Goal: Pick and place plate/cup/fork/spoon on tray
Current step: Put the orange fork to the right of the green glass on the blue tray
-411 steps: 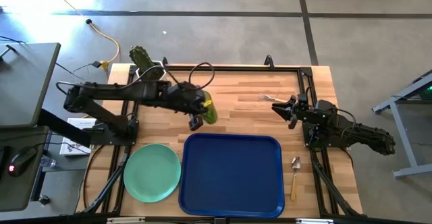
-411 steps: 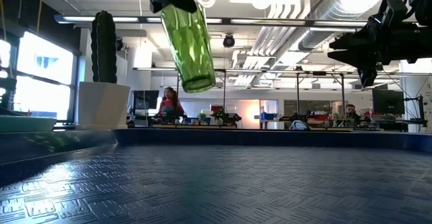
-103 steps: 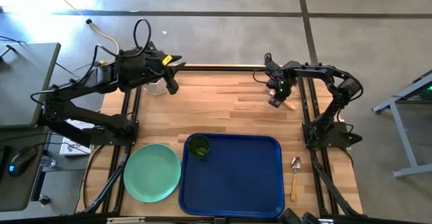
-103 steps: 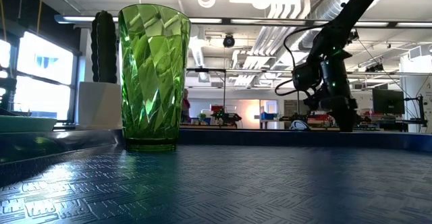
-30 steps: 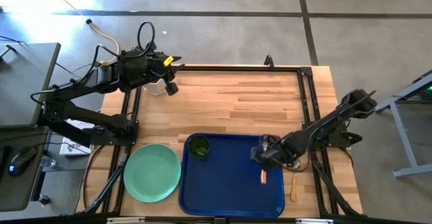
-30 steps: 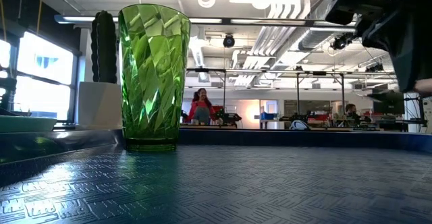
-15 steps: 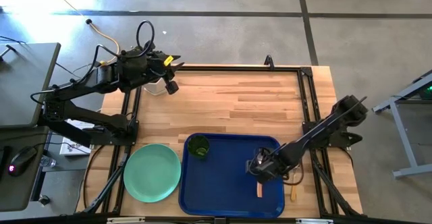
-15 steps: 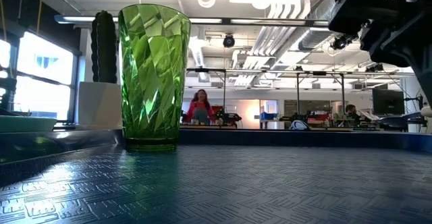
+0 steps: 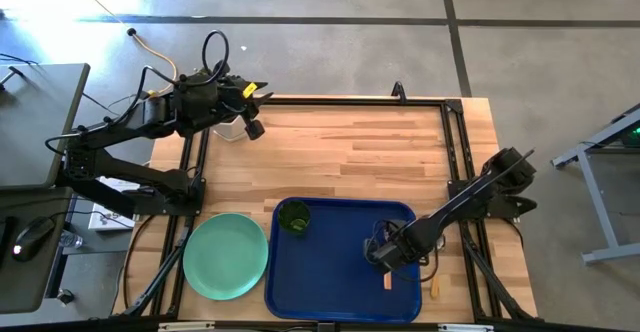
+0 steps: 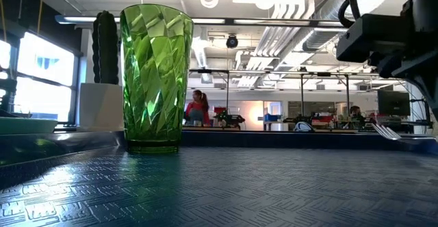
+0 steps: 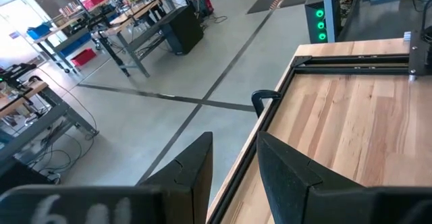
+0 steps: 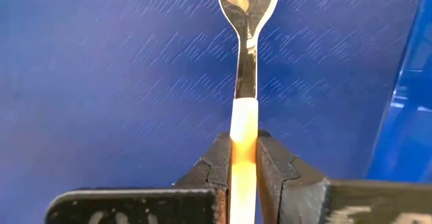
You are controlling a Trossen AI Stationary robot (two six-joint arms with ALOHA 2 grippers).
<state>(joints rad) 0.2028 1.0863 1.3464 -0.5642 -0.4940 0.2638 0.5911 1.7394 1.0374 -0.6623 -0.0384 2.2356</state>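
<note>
Right gripper point(image 9: 385, 260) is what I am watching in the high view: it is hanging low over the tray point(image 9: 330, 282), with the fork point(image 9: 388, 281) in it, orange handle pointing out behind the fingers. Beyond the tray's rim, just beside the gripper, the spoon point(image 9: 434, 289) is lying on the wood. The cup point(image 9: 293, 217) is standing in the tray's far corner, and the plate point(image 9: 226, 256) is lying past the tray's other side. I am counting one of each. The left gripper point(image 9: 252, 122) is waiting well apart.

From the low view, the tines are hovering just above the tray floor.

From the left wrist view, the waiting fingers are narrowly apart, holding nothing.

From the right wrist view, the fingers are pinching the handle near its metal neck. I am judging the fork light, stiff and rather slippery; the handle is the sensible place to hold.
</note>
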